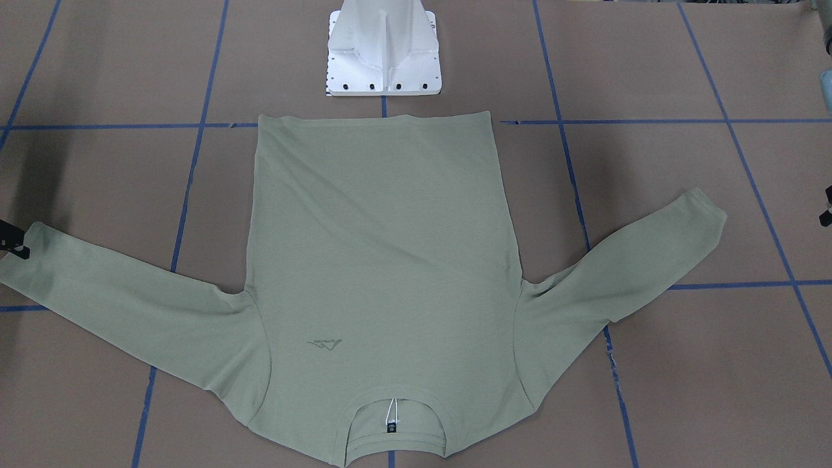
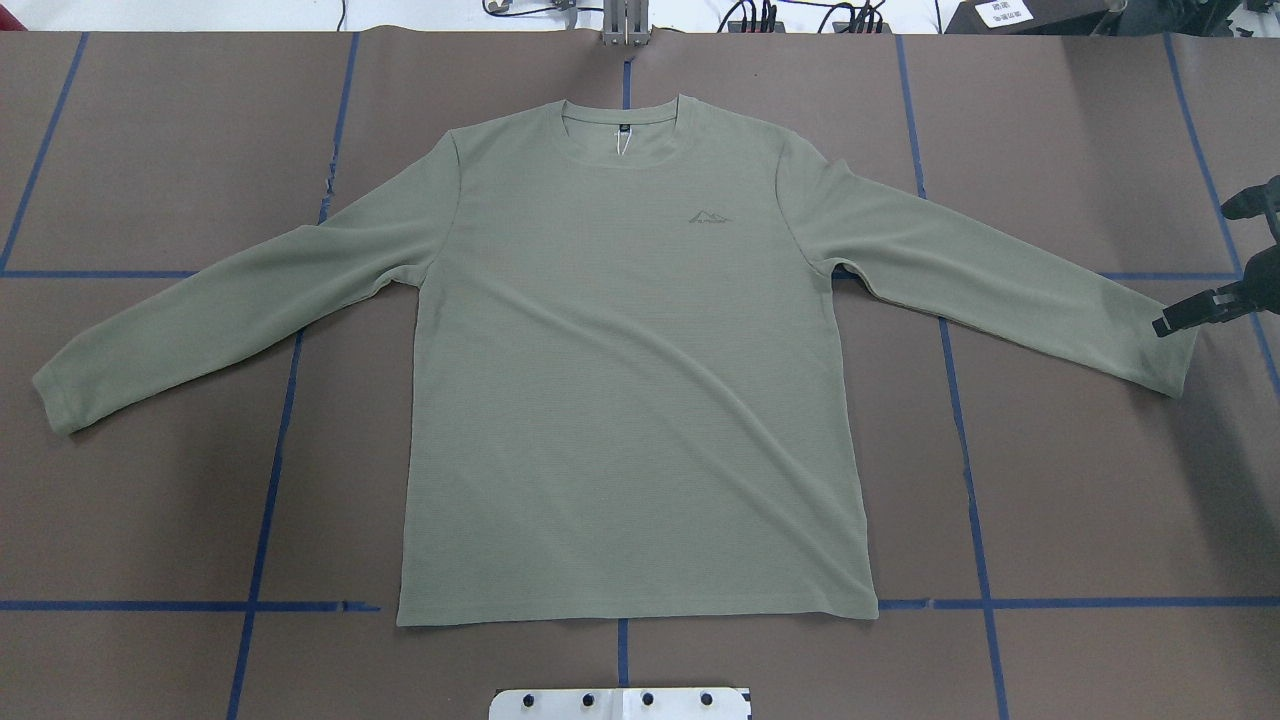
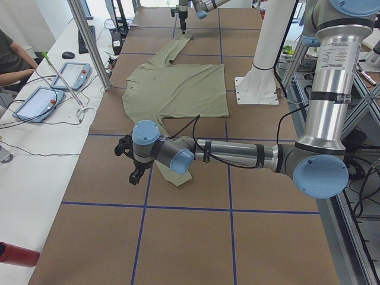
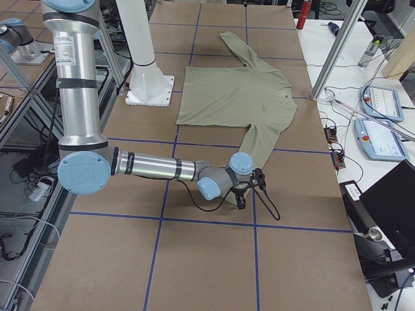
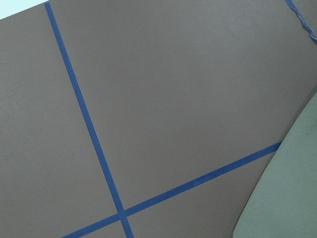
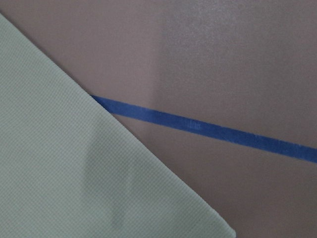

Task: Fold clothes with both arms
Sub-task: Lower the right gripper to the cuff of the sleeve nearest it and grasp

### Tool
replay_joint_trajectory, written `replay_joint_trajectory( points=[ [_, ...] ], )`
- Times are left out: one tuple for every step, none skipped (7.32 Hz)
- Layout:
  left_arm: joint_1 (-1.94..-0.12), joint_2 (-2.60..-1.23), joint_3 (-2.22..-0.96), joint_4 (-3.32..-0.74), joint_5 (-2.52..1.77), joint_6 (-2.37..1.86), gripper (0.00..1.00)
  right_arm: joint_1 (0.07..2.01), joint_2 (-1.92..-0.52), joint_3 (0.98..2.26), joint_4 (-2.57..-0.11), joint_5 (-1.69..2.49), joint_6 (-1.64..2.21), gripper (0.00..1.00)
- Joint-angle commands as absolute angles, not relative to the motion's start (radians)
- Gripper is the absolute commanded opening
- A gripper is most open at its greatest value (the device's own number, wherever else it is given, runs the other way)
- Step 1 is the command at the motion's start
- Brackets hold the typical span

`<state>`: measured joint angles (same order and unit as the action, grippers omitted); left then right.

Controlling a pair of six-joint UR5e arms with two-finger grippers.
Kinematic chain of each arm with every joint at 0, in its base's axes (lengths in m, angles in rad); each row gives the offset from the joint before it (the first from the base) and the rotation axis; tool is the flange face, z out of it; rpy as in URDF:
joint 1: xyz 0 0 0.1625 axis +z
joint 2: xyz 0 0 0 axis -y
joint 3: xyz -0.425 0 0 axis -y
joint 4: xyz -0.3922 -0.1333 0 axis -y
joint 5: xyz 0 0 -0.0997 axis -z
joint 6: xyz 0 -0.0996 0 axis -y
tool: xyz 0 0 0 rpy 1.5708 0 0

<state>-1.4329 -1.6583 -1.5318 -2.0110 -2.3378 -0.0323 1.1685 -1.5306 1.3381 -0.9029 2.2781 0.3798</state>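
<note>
The shirt (image 2: 630,350) lay flat, nothing folded yet. One cuff (image 2: 1168,362) sat under the right gripper (image 2: 1198,315), jaws apart; the other lay near the left gripper (image 3: 128,160), whose jaws were also apart. Next, I'd guess, both cuffs needed pinching.

The table (image 2: 1050,480) was seen steeply from above by two opposed fixed cameras, the whole shirt (image 2: 630,380) being shared. It was viewed obliquely along its length from each end. Sleeve edges (image 5: 292,188) and blue tape (image 6: 223,134) were framed closely by both wrist cameras.
</note>
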Motion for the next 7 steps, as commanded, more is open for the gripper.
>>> replay_joint_trajectory(
  points=[
    [-1.433,-1.660,-1.532,-2.011,-2.338,-0.032,1.00,1.152,-1.531,1.325,-0.904,2.263,0.382,1.00],
    [-1.434,-1.661,-1.532,-2.011,-2.338,-0.032,1.00,1.147,-1.529,1.324,-0.904,2.258,0.382,1.00],
    [-1.434,-1.663,-1.532,-2.010,-2.338,-0.032,1.00,1.146,-1.529,1.324,-0.905,2.258,0.382,1.00],
    [-1.434,-1.663,-1.532,-2.010,-2.338,-0.032,1.00,1.146,-1.531,1.322,-0.908,2.258,0.379,1.00],
    [-1.434,-1.663,-1.532,-2.010,-2.338,-0.032,1.00,1.144,-1.531,1.322,-0.910,2.258,0.377,1.00],
    [-1.433,-1.663,-1.532,-2.010,-2.339,-0.032,1.00,1.144,-1.531,1.319,-0.911,2.258,0.377,1.00],
    [-1.434,-1.663,-1.532,-2.010,-2.339,-0.032,1.00,1.144,-1.532,1.318,-0.913,2.258,0.376,1.00]
  ],
)
